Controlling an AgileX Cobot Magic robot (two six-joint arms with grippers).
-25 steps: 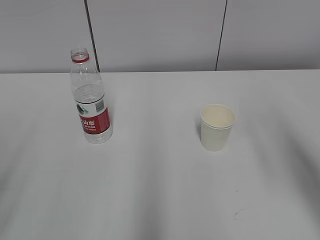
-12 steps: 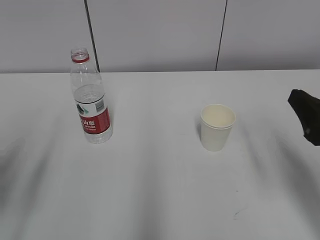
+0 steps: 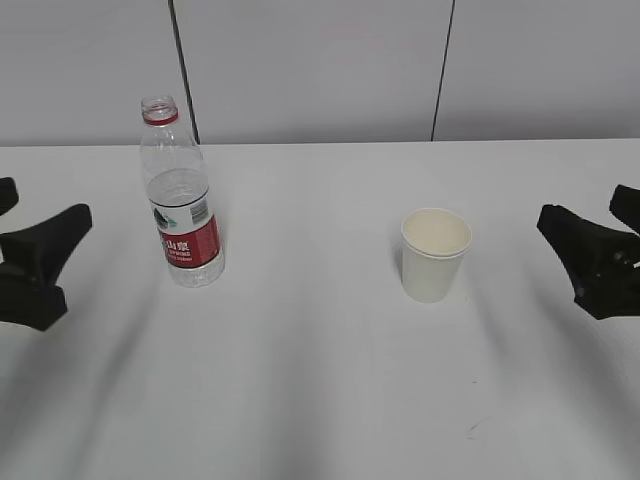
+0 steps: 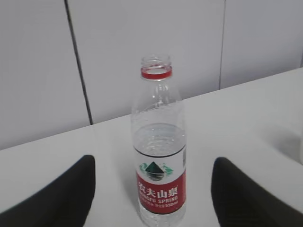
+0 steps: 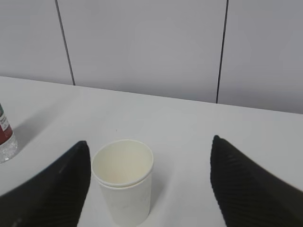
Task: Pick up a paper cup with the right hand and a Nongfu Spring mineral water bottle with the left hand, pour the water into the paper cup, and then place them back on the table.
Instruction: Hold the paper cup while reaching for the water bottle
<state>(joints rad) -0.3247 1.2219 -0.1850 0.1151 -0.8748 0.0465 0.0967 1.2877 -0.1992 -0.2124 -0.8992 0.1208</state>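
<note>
The Nongfu Spring mineral water bottle (image 3: 183,200) stands upright and uncapped at the left of the table (image 3: 320,390), partly filled. The paper cup (image 3: 435,255) stands upright right of centre and looks empty. My left gripper (image 3: 45,200) is open at the left edge, apart from the bottle. In the left wrist view the bottle (image 4: 158,142) stands ahead, centred between the open fingers of the left gripper (image 4: 152,163). My right gripper (image 3: 582,205) is open at the right edge, apart from the cup. In the right wrist view the cup (image 5: 123,184) stands near the left finger of the right gripper (image 5: 149,142).
A grey panelled wall (image 3: 320,70) rises behind the table's far edge. The bottle's base also shows at the left edge of the right wrist view (image 5: 4,137). A few small dark specks (image 3: 475,428) mark the tabletop near the front.
One second ago no gripper was in view. The right gripper came in from the right edge and moved further inward; the left gripper has come in from the left edge. Bottle and cup have not moved.
</note>
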